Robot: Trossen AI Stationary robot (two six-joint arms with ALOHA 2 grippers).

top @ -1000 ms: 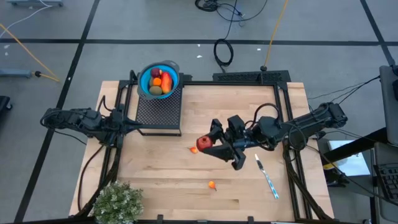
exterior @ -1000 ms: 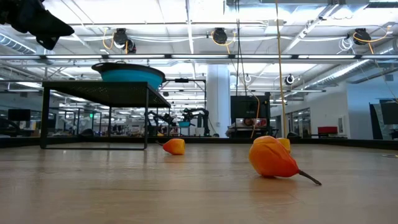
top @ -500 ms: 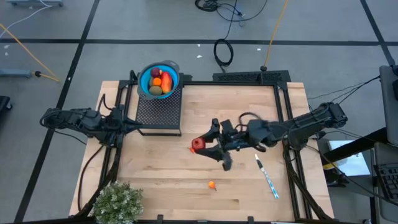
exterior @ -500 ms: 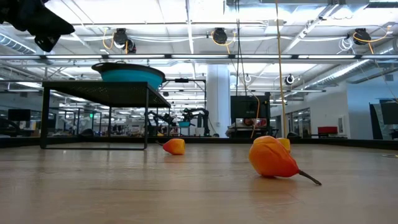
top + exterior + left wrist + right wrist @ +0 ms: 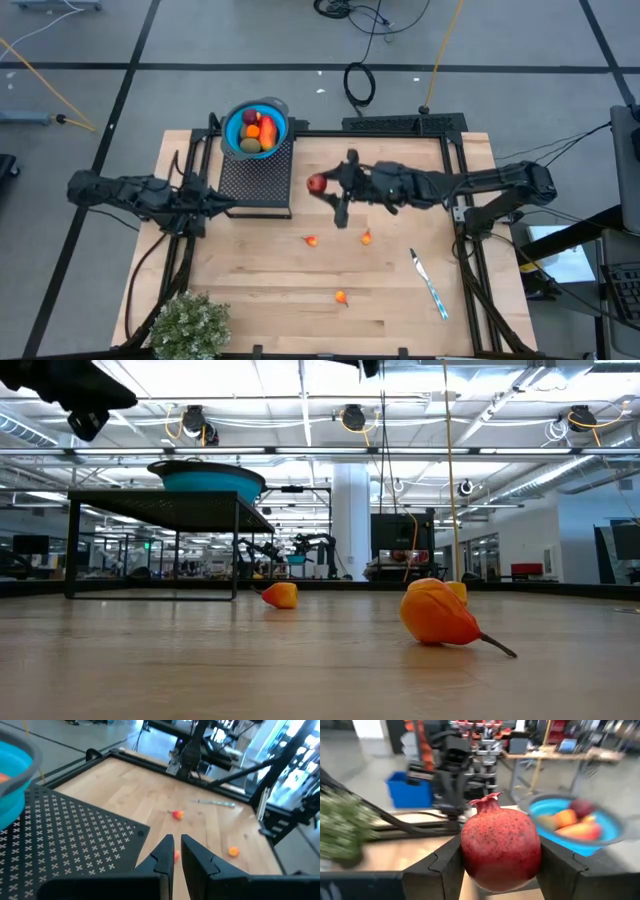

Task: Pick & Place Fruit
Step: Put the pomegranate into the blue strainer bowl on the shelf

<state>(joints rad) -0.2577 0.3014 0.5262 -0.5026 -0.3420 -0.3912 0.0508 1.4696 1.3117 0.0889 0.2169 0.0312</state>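
High view, blue bowl [image 5: 228,128] holding mixed fruit [image 5: 257,133], right tool [image 5: 328,185] gripping pomegranate [image 5: 317,183] (left tool [image 5: 232,204] closed).

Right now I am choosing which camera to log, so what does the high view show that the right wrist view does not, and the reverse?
Only the high view shows the slim white and blue utensil, three tiny orange fruit bits on the wooden table and the shut left gripper. Only the right wrist view shows the speckled skin and crown of the dark red pomegranate. Both show the right gripper holding that pomegranate, the blue bowl of fruit and the bushy green plant.
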